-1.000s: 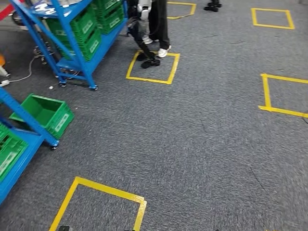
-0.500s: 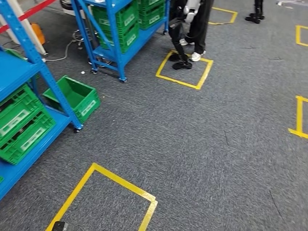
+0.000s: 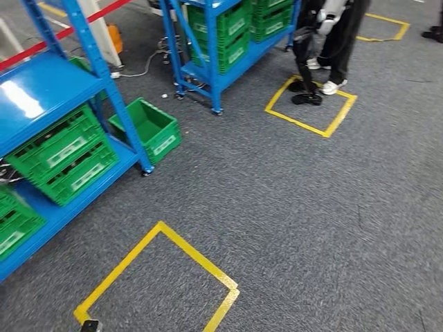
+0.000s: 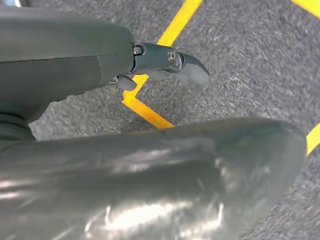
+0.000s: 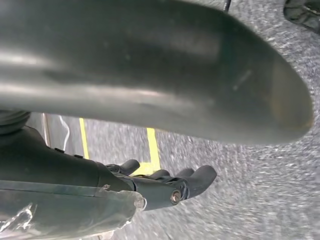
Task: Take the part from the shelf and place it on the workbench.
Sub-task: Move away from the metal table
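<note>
Grey carpet (image 3: pixel 293 207) slides right as the robot turns: the view has swung left, so the shelf (image 3: pixel 47 90) now looms close. Both arms hang; left hand (image 4: pixel 166 62) and right hand (image 5: pixel 166 185) carry nothing, fingers loosely extended. Nearest, a yellow square (image 3: pixel 162 277); then green crates (image 3: pixel 62 155). Which holds the part, he cannot tell. Farther off, a person (image 3: pixel 339 41).
</note>
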